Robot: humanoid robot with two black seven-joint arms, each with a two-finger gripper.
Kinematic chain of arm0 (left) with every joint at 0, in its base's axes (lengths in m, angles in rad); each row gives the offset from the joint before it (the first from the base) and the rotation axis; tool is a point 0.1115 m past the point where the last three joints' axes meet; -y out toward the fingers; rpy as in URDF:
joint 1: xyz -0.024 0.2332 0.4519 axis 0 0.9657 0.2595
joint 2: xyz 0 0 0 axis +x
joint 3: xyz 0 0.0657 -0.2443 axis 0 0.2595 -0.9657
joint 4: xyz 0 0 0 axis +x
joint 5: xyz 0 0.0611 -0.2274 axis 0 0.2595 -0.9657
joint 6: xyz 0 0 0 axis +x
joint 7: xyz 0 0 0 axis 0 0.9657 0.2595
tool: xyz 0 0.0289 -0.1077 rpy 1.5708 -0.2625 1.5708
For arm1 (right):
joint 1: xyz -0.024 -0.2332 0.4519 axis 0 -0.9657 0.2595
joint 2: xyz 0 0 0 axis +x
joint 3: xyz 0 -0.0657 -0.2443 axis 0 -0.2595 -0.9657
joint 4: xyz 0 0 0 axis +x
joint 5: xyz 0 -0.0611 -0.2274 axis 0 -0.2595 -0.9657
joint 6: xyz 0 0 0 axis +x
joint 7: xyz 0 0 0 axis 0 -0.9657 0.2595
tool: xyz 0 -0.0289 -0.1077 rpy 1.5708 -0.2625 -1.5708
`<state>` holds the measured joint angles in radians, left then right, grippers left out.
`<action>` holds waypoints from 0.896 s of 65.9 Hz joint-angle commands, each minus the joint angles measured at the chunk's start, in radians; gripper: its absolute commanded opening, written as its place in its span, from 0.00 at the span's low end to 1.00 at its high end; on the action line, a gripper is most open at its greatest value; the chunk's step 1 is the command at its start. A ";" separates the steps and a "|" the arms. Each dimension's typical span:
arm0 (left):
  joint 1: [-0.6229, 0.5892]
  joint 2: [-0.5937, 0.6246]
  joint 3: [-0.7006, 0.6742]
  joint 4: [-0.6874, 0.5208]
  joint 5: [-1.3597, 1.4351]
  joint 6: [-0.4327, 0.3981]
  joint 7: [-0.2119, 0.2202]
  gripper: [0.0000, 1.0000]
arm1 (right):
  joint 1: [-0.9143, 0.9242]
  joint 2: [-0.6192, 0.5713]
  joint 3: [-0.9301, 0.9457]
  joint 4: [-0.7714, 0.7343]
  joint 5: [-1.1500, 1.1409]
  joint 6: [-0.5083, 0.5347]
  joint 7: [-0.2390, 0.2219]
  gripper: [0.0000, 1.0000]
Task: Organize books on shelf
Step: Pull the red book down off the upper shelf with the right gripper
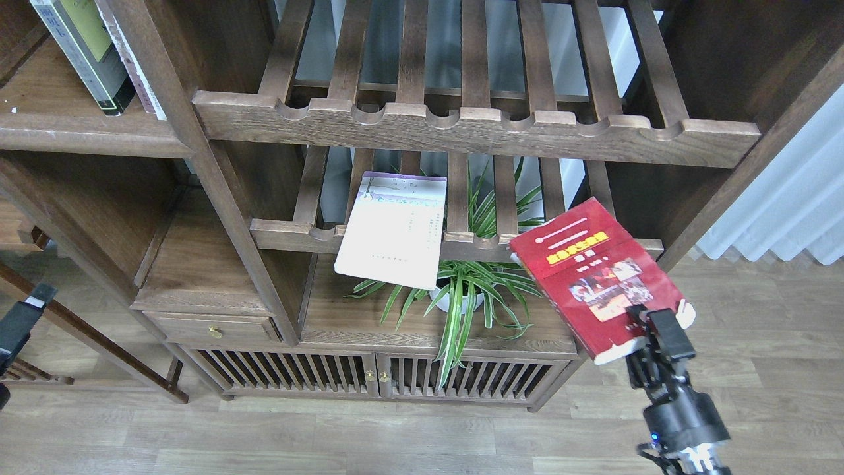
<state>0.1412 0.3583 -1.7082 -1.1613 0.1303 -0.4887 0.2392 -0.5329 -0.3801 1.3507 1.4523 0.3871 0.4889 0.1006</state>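
The thick red book (590,277) with a yellow title and photos is held in the air at the lower right, cover up and tilted, in front of the cabinet's right corner. My right gripper (651,328) is shut on its near edge. The pale lavender-white book (394,232) lies on the lower slatted rack and hangs over its front rail. The green-and-grey book (80,47) leans on the flat dark-brown shelf (86,135) at the top left, next to a thin pale book (132,63). A black part of my left arm (20,323) shows at the left edge; its fingers cannot be told apart.
Two slatted racks with scalloped front rails (475,128) fill the middle bay. A potted spider plant (465,293) stands under the lower rack on a cabinet top. A drawer (211,326) and slatted doors (369,376) are below. A white curtain (791,204) hangs at the right.
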 commanded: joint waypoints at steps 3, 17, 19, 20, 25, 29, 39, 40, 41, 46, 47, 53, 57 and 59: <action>0.003 -0.001 0.067 0.000 -0.014 0.000 -0.009 0.97 | 0.001 0.001 -0.030 -0.052 0.003 0.000 -0.001 0.04; 0.003 -0.001 0.124 0.005 -0.051 0.000 -0.003 0.97 | 0.011 0.007 -0.053 -0.072 -0.002 0.000 -0.002 0.04; 0.003 -0.001 0.128 0.008 -0.051 0.000 -0.005 0.97 | 0.013 0.009 -0.062 -0.079 -0.002 0.000 -0.002 0.04; 0.001 -0.001 0.131 0.008 -0.051 0.000 -0.005 0.97 | 0.013 0.007 -0.068 -0.082 -0.002 0.000 -0.001 0.04; 0.003 -0.002 0.154 0.014 -0.054 0.000 -0.011 0.97 | 0.024 0.009 -0.097 -0.092 -0.004 0.000 -0.001 0.04; 0.003 -0.005 0.173 0.017 -0.061 0.000 -0.011 0.97 | 0.036 0.013 -0.116 -0.102 -0.004 0.000 -0.001 0.04; 0.001 -0.018 0.249 0.019 -0.121 0.000 -0.006 0.97 | 0.099 0.032 -0.189 -0.130 -0.014 0.000 -0.001 0.04; 0.001 -0.018 0.252 0.019 -0.123 0.000 -0.006 0.97 | 0.102 0.032 -0.194 -0.130 -0.014 0.000 -0.001 0.04; 0.001 -0.018 0.262 0.019 -0.126 0.000 -0.009 0.97 | 0.111 0.036 -0.208 -0.136 -0.017 0.000 -0.001 0.04; 0.005 -0.018 0.282 0.022 -0.144 0.000 -0.012 0.97 | 0.136 0.064 -0.235 -0.154 -0.036 0.000 -0.001 0.04; 0.006 -0.018 0.285 0.022 -0.149 0.000 -0.012 0.97 | 0.139 0.070 -0.239 -0.159 -0.039 0.000 -0.001 0.04; 0.008 -0.018 0.347 0.023 -0.224 0.000 -0.012 0.97 | 0.180 0.109 -0.246 -0.200 -0.085 0.000 -0.002 0.04; 0.005 -0.019 0.392 0.023 -0.267 0.000 -0.012 0.97 | 0.200 0.121 -0.268 -0.213 -0.102 0.000 -0.002 0.04; 0.005 -0.019 0.413 0.023 -0.285 0.000 -0.012 0.97 | 0.211 0.125 -0.286 -0.220 -0.106 0.000 -0.002 0.04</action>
<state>0.1488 0.3400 -1.3700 -1.1386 -0.0829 -0.4887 0.2272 -0.3598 -0.2781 1.1042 1.2592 0.3102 0.4886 0.0993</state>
